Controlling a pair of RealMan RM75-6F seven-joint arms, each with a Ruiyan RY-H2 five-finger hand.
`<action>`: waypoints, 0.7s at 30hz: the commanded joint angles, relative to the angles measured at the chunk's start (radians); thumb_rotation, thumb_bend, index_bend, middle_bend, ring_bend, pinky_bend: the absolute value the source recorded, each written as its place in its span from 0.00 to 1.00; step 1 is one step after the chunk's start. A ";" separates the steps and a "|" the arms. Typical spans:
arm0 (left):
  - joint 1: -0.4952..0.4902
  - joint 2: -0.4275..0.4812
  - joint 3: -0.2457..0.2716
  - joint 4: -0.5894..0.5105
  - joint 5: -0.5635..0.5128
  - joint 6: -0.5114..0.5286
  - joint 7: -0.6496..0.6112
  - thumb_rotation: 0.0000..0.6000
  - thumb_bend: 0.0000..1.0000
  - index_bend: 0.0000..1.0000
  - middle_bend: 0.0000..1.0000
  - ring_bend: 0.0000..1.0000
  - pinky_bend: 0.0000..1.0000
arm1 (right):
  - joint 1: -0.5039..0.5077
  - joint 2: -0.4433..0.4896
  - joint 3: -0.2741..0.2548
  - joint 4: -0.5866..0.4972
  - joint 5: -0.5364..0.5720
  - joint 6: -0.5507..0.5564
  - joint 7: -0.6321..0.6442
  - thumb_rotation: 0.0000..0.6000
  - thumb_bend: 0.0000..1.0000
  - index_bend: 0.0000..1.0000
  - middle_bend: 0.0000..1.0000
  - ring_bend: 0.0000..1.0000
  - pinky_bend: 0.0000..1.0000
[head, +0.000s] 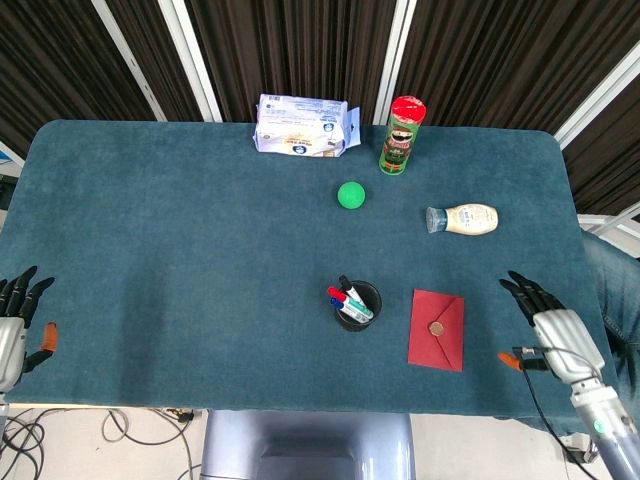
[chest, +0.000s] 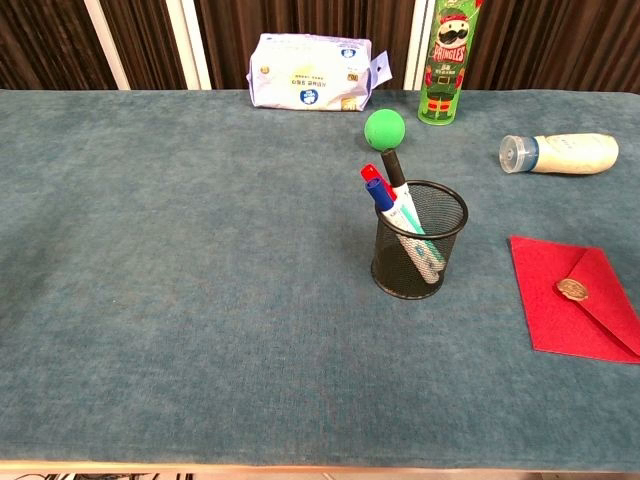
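Observation:
My right hand (head: 552, 328) hovers over the table's front right corner, fingers spread and holding nothing; the red envelope (head: 437, 328) with a gold seal lies nearest to it on the left. My left hand (head: 14, 322) sits at the front left edge, fingers apart and empty, far from every object. A black mesh pen cup (head: 357, 305) with several markers stands just left of the envelope, also seen in the chest view as the pen cup (chest: 419, 252) beside the envelope (chest: 575, 298). Neither hand shows in the chest view.
A green ball (head: 350, 195), a green Pringles can (head: 402, 134) with red lid, and a white tissue pack (head: 303, 126) sit toward the back. A white bottle (head: 463, 218) lies on its side at the right. The teal table cloth (head: 160, 250) covers the whole top.

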 joint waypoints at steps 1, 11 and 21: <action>-0.001 -0.004 -0.001 -0.001 -0.002 -0.001 0.006 1.00 0.52 0.12 0.01 0.04 0.02 | 0.174 0.114 0.043 -0.040 0.006 -0.232 0.323 1.00 0.12 0.09 0.00 0.10 0.20; -0.002 -0.009 -0.006 -0.002 -0.013 -0.002 0.011 1.00 0.52 0.12 0.01 0.04 0.02 | 0.427 0.092 0.066 0.038 -0.068 -0.487 0.737 1.00 0.15 0.24 0.00 0.10 0.20; -0.002 -0.007 -0.008 0.000 -0.020 -0.002 0.002 1.00 0.52 0.12 0.01 0.04 0.02 | 0.575 -0.058 0.122 0.118 0.083 -0.666 0.703 1.00 0.30 0.36 0.00 0.10 0.20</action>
